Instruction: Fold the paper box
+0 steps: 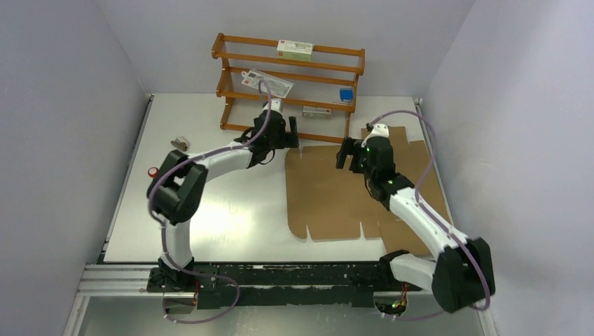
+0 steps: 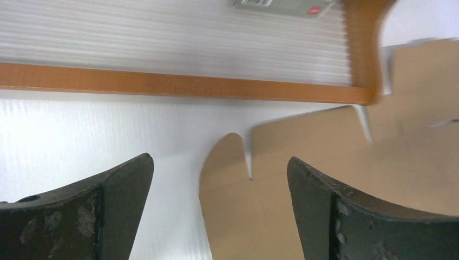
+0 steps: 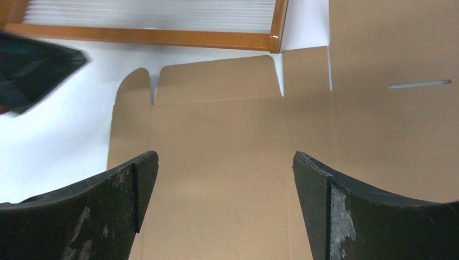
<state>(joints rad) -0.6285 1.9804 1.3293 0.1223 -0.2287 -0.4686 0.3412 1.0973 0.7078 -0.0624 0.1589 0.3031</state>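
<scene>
The paper box (image 1: 329, 192) is a flat brown cardboard sheet with flaps and slits, lying unfolded on the white table right of centre. My left gripper (image 1: 292, 134) hovers open over its far left corner, where a rounded flap (image 2: 224, 162) shows between the fingers. My right gripper (image 1: 344, 154) is open above the sheet's far middle, with bare cardboard (image 3: 216, 162) between its fingers. Neither gripper holds anything. My right arm covers part of the sheet's right side.
A wooden rack (image 1: 288, 87) stands at the table's back, just beyond the sheet, holding small packets and a blue item. Its lower rail (image 2: 178, 86) is close ahead of my left gripper. A small red object (image 1: 153, 171) and a grey clip (image 1: 180, 143) lie at the left.
</scene>
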